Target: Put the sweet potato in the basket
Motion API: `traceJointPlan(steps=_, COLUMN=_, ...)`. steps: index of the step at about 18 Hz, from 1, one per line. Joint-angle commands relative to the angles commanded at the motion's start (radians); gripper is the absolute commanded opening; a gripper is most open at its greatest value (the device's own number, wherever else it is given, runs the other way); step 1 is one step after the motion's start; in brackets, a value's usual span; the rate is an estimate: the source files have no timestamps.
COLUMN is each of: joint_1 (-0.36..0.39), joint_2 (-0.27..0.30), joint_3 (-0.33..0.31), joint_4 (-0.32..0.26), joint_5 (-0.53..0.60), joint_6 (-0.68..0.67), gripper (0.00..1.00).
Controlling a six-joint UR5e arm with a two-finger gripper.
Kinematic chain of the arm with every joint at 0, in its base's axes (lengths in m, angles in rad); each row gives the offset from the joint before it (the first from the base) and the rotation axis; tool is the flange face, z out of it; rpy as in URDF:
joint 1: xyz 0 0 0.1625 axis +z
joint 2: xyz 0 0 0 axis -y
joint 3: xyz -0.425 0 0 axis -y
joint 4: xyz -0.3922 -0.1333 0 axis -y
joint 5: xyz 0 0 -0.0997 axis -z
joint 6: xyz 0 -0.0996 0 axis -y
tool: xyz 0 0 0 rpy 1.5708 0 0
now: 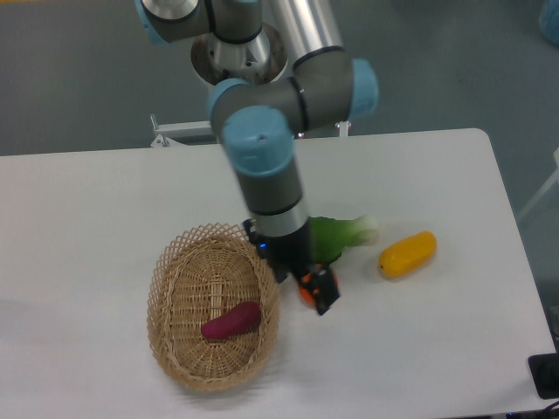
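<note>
The magenta-purple sweet potato [231, 320] lies inside the oval tan wicker basket [166, 288], on its floor toward the right side. My gripper [301, 279] hangs just beyond the basket's right rim, to the upper right of the sweet potato. Its jaws stand apart and hold nothing. The arm's grey forearm rises above it and hides part of the table behind.
A round orange [306, 291] sits right at the gripper, mostly hidden by the fingers. A green vegetable with a white end [345, 236] lies just right of the arm. A yellow-orange oblong item [407, 254] lies further right. A dark object [546, 375] sits at the table's front right corner.
</note>
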Motion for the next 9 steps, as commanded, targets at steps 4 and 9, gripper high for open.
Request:
traceJointPlan(steps=4, joint_1=0.046, joint_2=0.021, joint_3=-0.017, joint_4=-0.015, joint_5=-0.022, joint_6=0.164, gripper=1.0)
traceJointPlan(steps=9, joint_1=0.069, joint_2=0.028, joint_3=-0.029, joint_4=0.0, joint_5=-0.028, joint_6=0.175, gripper=1.0)
